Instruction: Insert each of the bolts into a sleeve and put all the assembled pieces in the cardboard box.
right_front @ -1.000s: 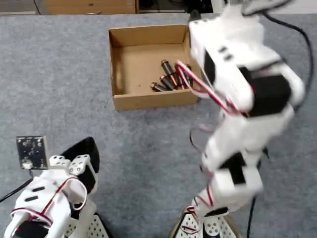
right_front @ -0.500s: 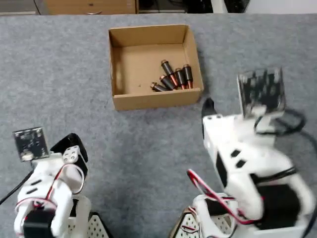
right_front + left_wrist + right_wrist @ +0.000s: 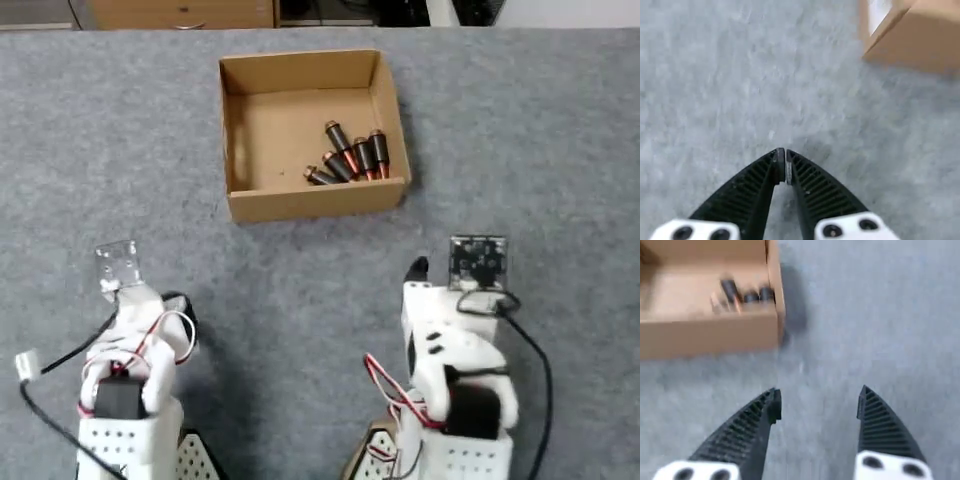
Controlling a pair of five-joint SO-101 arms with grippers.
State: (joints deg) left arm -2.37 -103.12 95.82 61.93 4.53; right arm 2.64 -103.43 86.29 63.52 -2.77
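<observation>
Left pincer (image 3: 781,156) first: the two black fingers are pinched together, tips touching, over the grey table (image 3: 740,75). My left wrist cam catches one corner of the cardboard box (image 3: 920,35), well ahead of the tips and cut off by the frame edge. I can't see inside it from there.

Right pincer (image 3: 819,394) is spread wide, with grey table between the fingers (image 3: 752,432). The box sits ahead of it, off toward the left arm's side and well apart from the tips. The near wall hides part of the box floor. The assembled pieces (image 3: 742,292) are smeared from there, just dark stubs with a bit of orange, and I can't count them.

The overhead cam is better for that. The pieces (image 3: 350,155) lie bunched in the box's near corner on the right arm's side, resting on the floor close to the front wall. Looks like five or so, dark with copper bands, but they lie close together and I can't tell bolt from sleeve.

From up there both arms sit folded at the near table edge. The white arm bodies mostly hide the pincers, though a black tip of the right one pokes out.
</observation>
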